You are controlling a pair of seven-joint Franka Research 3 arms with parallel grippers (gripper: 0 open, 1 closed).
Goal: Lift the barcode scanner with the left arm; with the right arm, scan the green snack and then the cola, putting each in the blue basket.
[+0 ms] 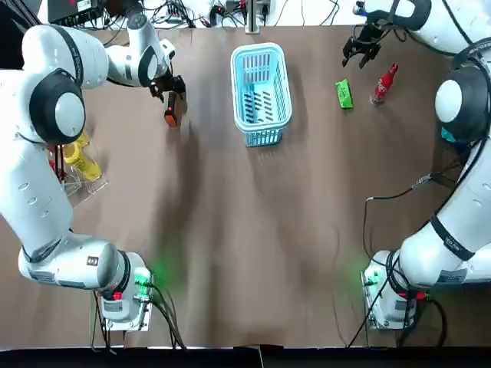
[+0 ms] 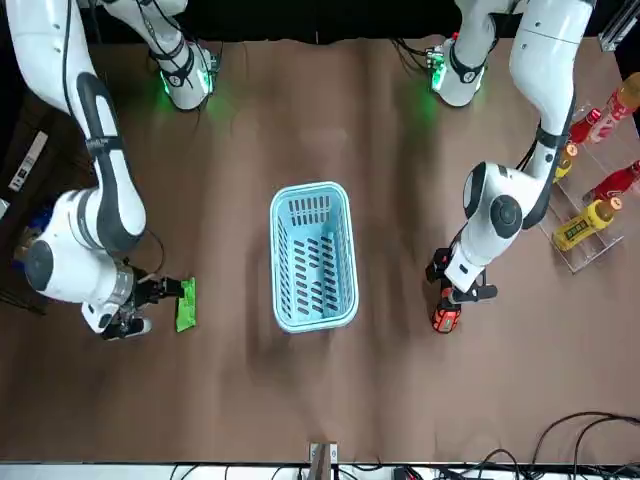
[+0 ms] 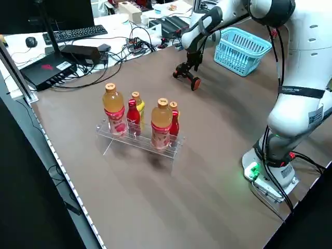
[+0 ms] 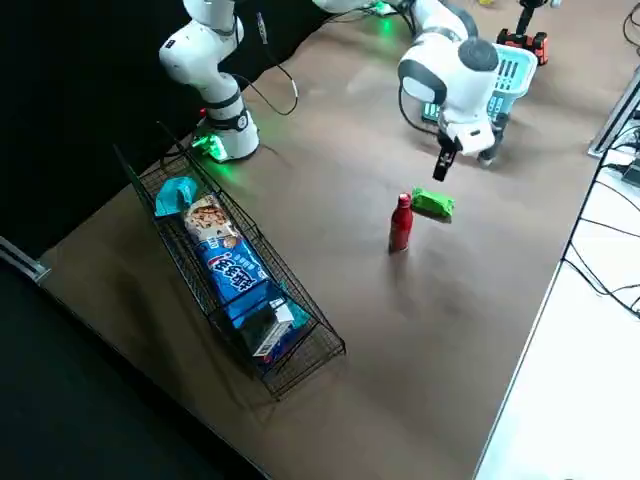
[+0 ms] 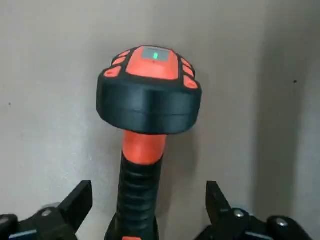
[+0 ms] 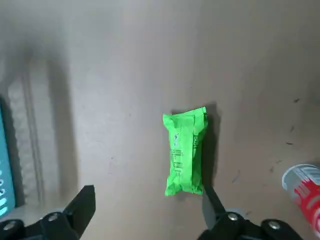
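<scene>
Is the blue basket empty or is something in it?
Empty: the blue basket shows only its slotted floor; the green snack and the cola are both outside it.

One scanner [image 1: 170,113]; one green snack [image 1: 344,94]; one cola [image 1: 383,83]; one blue basket [image 1: 235,84]; six bottles [image 3: 162,122] in rack [image 3: 140,141]

Top: overhead, straight down. Front: opposite side, mirrored. Sides: raised diagonals. Wrists: close, looking down. Top and front share blue basket [image 1: 262,136].

Right wrist view's edges cut off the cola [image 6: 304,192] and blue basket [image 6: 5,197].
</scene>
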